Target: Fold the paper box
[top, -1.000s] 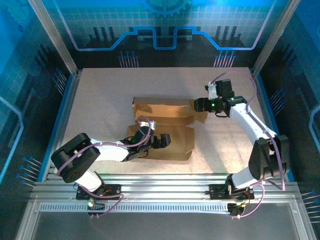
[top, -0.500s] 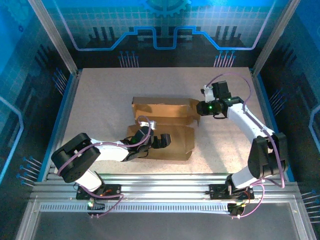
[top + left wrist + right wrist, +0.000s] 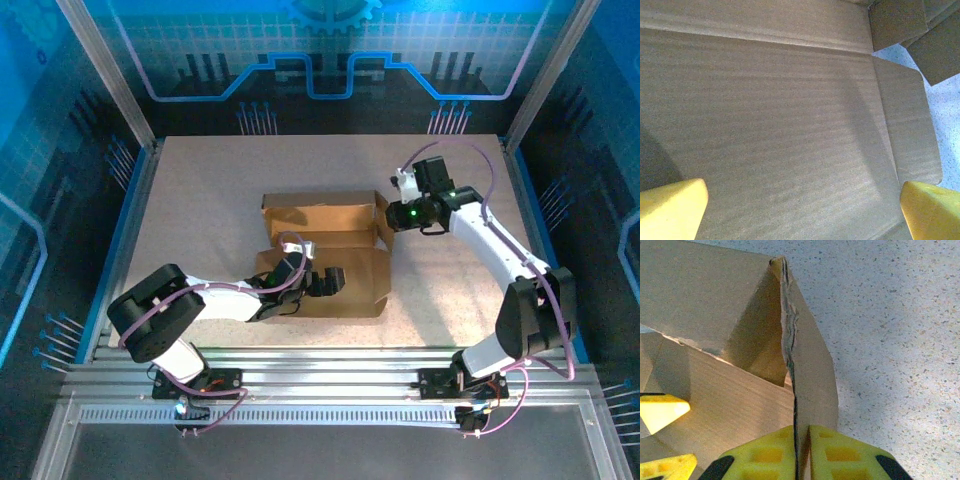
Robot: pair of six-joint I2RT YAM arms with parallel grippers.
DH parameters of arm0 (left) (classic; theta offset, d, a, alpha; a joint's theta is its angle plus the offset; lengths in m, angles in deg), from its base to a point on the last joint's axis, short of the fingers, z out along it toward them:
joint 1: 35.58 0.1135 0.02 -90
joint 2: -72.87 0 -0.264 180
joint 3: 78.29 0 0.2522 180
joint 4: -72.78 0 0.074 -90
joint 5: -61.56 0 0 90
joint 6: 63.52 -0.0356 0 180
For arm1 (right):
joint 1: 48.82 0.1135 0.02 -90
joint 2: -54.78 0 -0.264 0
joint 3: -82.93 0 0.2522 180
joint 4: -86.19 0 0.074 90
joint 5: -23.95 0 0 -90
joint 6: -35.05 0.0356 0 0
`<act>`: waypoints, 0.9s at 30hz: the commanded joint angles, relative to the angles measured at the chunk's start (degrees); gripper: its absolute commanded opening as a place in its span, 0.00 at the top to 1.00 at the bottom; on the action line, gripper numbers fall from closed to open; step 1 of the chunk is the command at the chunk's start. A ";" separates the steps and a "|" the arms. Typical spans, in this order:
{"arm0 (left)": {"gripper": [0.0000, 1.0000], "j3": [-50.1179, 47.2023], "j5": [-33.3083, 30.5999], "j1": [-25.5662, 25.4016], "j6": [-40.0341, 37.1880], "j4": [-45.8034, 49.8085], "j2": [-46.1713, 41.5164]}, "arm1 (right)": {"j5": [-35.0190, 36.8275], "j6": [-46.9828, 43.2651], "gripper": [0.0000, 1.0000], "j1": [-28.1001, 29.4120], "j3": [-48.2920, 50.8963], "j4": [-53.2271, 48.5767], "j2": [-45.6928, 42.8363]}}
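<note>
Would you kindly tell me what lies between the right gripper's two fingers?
A flap edge of the paper box, pinched by the right gripper, in the right wrist view.

Bare table [image 3: 200, 190] left of the paper box [image 3: 325, 212], its raised walls blocking the middle, far side seemingly open.

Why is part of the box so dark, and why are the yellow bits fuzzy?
Left wrist view: a soft shadow crosses the paper box, darkest at lower left; the yellow fingertips blur, likely too near the lens. Right wrist view: the raised flap shades the corner behind it, while the speckled table is bright. Top external view: blue glow round the walls.
</note>
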 commanded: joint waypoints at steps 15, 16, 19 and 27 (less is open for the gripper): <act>0.01 0.37 1.07 -1.10 1.32 6.18 1.67 | 1.63 9.16 0.88 5.65 -5.36 -4.08 6.21; 0.01 0.40 1.07 -1.10 1.43 6.34 1.33 | 1.80 9.64 0.88 5.94 -4.65 -3.23 6.12; 0.00 0.38 0.72 -1.09 1.91 7.14 0.41 | 2.40 11.05 0.89 6.91 -1.76 0.26 5.18; 0.01 0.50 0.79 -1.09 3.27 8.15 -1.86 | 4.88 12.62 0.89 9.83 3.43 5.39 3.44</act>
